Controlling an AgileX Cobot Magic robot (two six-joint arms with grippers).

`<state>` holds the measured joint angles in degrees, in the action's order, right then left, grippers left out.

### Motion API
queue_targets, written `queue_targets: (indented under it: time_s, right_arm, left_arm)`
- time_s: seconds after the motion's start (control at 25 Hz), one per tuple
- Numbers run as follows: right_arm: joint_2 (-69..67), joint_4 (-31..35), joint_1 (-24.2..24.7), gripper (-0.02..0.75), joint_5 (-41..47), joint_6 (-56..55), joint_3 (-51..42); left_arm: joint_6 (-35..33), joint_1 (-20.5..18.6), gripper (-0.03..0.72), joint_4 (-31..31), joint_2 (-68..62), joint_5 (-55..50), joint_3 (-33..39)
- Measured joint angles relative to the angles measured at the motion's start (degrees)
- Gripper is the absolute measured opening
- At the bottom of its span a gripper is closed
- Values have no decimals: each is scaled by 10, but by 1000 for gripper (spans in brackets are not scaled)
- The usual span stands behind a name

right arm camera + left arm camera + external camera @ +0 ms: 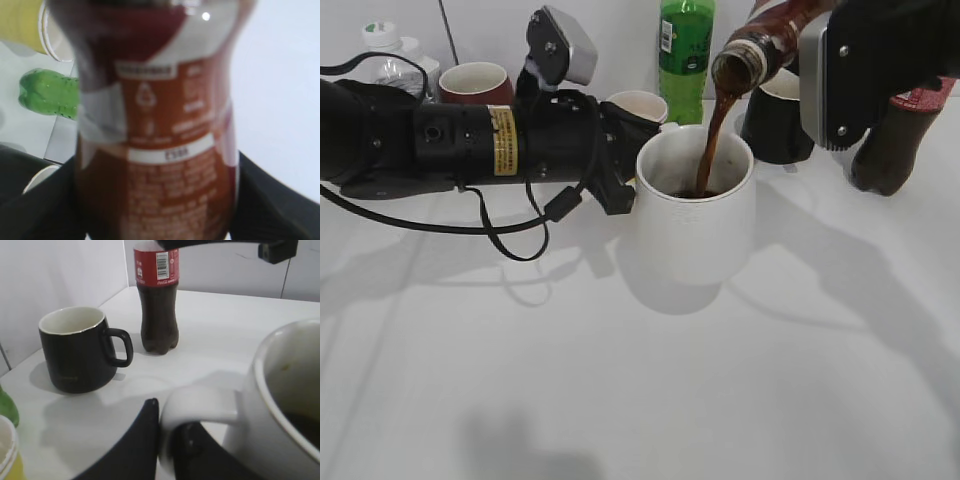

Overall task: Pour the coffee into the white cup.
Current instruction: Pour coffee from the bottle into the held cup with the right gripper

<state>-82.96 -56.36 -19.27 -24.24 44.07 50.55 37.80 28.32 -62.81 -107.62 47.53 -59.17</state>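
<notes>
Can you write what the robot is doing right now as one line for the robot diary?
step: pouring | right gripper: holds tilted coffee bottle | stream falls into white cup | left gripper: shut on cup handle

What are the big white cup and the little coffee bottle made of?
The white cup looks like glazed ceramic: thick rounded rim, smooth soft sheen. The coffee bottle seems clear plastic under a printed wrap label, since brown liquid shows through; glass can't be ruled out.

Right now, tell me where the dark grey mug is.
In the exterior view the dark grey mug stands at the back right, behind the white cup, between the green bottle and the cola bottle.
</notes>
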Motion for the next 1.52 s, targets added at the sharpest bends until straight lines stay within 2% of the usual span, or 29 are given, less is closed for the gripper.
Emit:
queue_targets:
  time_s: [1.52]
  right_arm:
    - [0, 0, 0, 533, -1, 38, 0]
  left_arm:
    - [0, 0, 45, -3, 0, 19, 0]
